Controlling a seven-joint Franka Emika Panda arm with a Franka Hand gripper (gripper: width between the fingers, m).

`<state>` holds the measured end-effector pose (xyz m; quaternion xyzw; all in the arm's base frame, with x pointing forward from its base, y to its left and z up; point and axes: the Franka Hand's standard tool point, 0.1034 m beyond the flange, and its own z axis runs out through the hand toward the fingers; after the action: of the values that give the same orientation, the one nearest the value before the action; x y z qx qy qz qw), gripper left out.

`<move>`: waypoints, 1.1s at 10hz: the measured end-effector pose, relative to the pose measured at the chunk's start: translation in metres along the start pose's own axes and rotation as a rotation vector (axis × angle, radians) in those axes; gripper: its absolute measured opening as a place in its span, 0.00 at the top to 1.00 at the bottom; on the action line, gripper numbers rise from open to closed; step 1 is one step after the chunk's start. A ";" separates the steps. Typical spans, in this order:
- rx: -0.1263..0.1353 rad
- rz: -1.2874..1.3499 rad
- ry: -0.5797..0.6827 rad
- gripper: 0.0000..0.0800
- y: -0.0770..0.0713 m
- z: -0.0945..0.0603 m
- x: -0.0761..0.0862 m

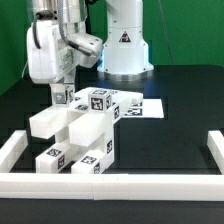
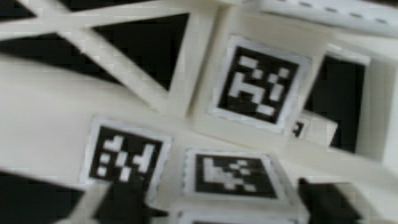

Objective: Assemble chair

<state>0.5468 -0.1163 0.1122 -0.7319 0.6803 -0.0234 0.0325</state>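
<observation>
The chair [image 1: 82,135] is a stack of chunky white pieces with black-and-white tags, standing at the front left of the black table. My gripper [image 1: 62,97] has come down on its upper part at the exterior view's left. In the wrist view the chair's tagged pieces [image 2: 262,82] fill the frame. The dark fingers [image 2: 128,200] stand on either side of a white tagged piece [image 2: 228,172], and the gripper [image 2: 228,202] appears shut on it. The contact itself is blurred.
The marker board [image 1: 143,106] lies flat just behind the chair. Low white border bars run along the front [image 1: 110,182], the left [image 1: 12,150] and the right [image 1: 212,145]. The arm's white base [image 1: 125,45] stands at the back.
</observation>
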 end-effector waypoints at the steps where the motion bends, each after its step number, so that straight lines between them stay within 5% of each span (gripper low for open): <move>1: 0.003 -0.206 0.002 0.39 -0.001 -0.001 0.002; 2: 0.003 -0.352 0.001 0.23 -0.001 -0.002 0.001; 3: 0.002 -0.475 0.001 0.20 0.000 -0.002 0.001; 6: -0.003 -0.681 0.004 0.19 0.000 0.000 0.002; 8: -0.053 -0.973 0.034 0.19 -0.003 0.000 0.003; 11: -0.054 -0.968 0.037 0.22 -0.004 0.000 0.004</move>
<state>0.5506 -0.1202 0.1129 -0.9643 0.2626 -0.0313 -0.0131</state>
